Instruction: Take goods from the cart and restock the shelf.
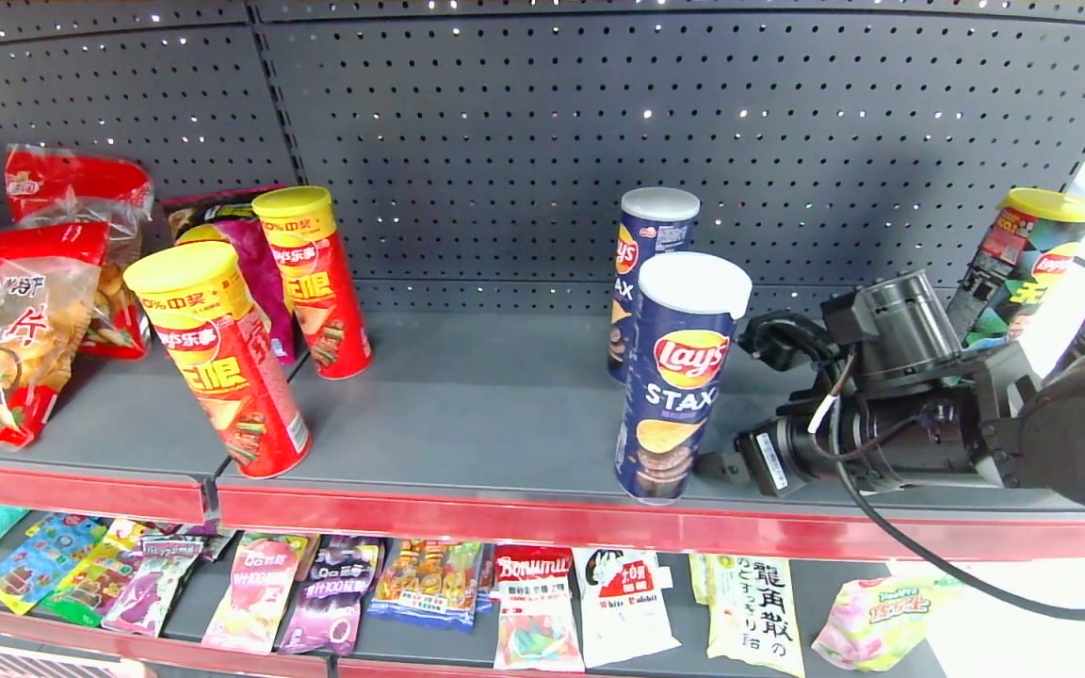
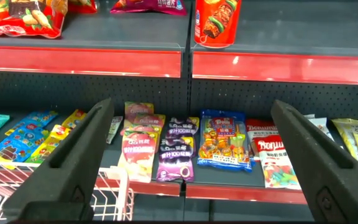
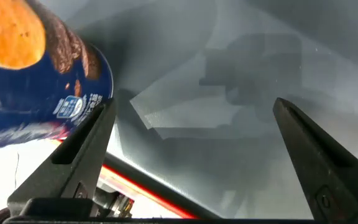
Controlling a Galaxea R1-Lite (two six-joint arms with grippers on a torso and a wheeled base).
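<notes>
Up on the grey metal shelf (image 1: 505, 405) with the red front lip, a tall dark-blue chip tube with a white lid (image 1: 682, 377) is standing upright close to the front edge, a bit right of middle. A second blue tube with a grey-white lid (image 1: 651, 268) is standing just behind it, nearer the pegboard back wall.

The right claw (image 3: 191, 106) is hanging low over the shelf surface, just beside the front tube's base on its right. Its black fingers (image 3: 82, 155) are spread wide apart and aren't gripping anything. The tube's bottom is sitting outside one finger, not between them, and I can't tell if it's touching.

The left claw (image 2: 191, 106) is also gaping open and holding nothing. It's sitting lower down, facing the lower shelf's row of flat candy packets (image 2: 222, 146), with the white wire cart (image 2: 114, 186) peeking in beneath it.

Over on the left of the upper shelf, two red chip tubes with yellow lids (image 1: 219, 363) are standing upright, one forward and one farther back. A purple snack bag (image 1: 255, 259) is leaning between them, and red-and-clear snack bags (image 1: 20, 330) are sitting farther left. Dark patterned tubes with yellow lids (image 1: 1023, 264) are standing at the far right.
</notes>
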